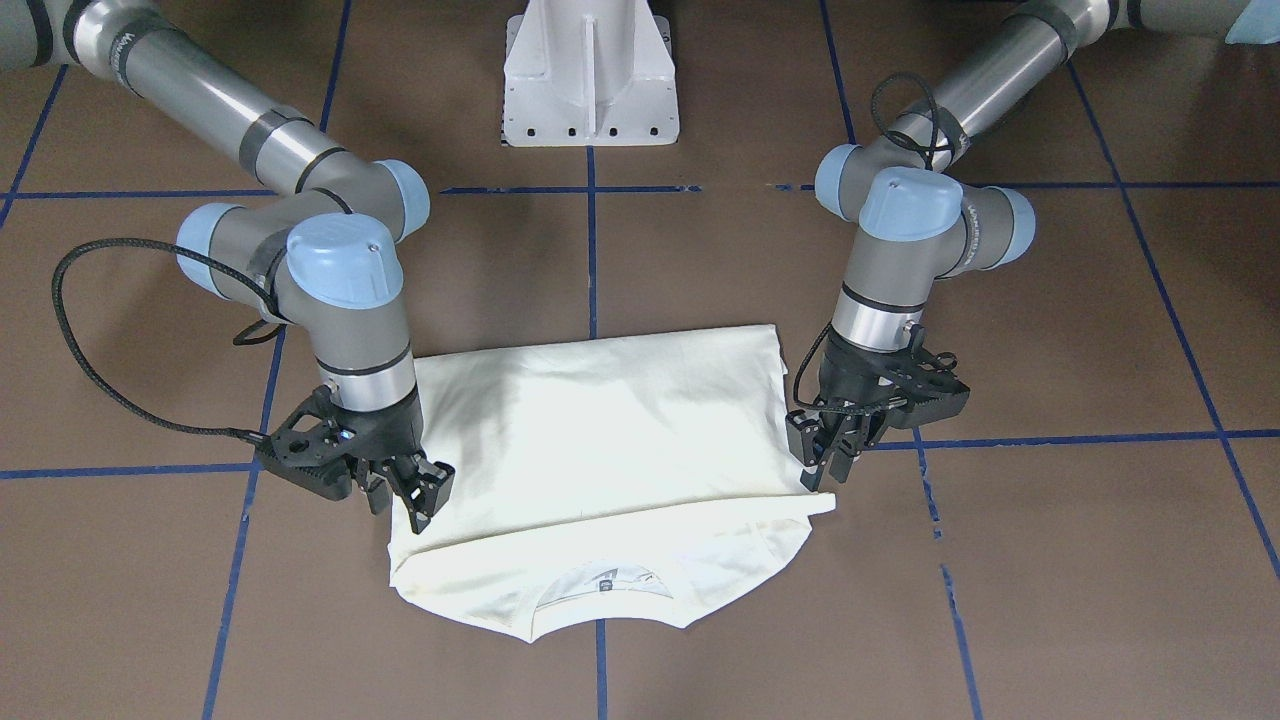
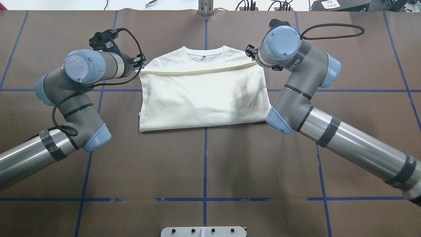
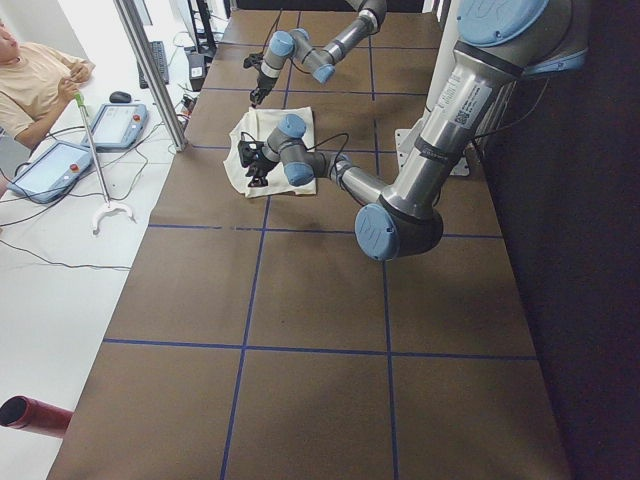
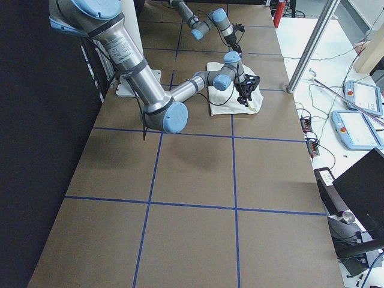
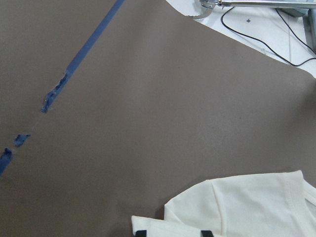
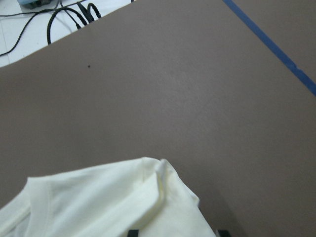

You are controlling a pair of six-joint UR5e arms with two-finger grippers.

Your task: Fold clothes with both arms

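I watch the table (image 2: 204, 164) from behind the robot with a high camera looking forward and down. A second camera across the table faces back at the robot and looks steeply down, and both views share the shirt (image 2: 204, 95) lying between the fingers of the left gripper (image 1: 828, 468) and the right gripper (image 1: 425, 503). My two side cameras stand far off at the table's ends and look along it, while each wrist camera sits close, with a shirt corner just ahead of its fingers.
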